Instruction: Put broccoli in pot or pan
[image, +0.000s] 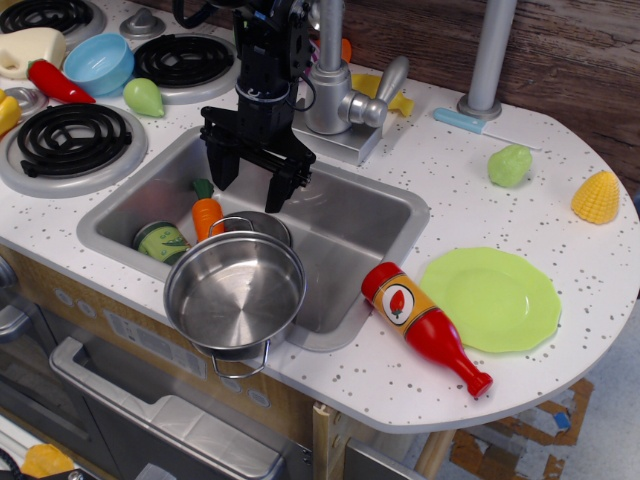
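Pot (236, 293) empty; broccoli (510, 165) outside

Bright, even light, sharp, soft shadows

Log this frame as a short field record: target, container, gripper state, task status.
target: small light-green lumpy toy broccoli, on the counter right of the faucet
container: shiny round stainless-steel pot, empty, at the sink's front edge
gripper: black gripper, open, holding nothing, above the sink
neighbour: yellow toy corn, right of the broccoli, apart from it
status: broccoli not yet in the pot
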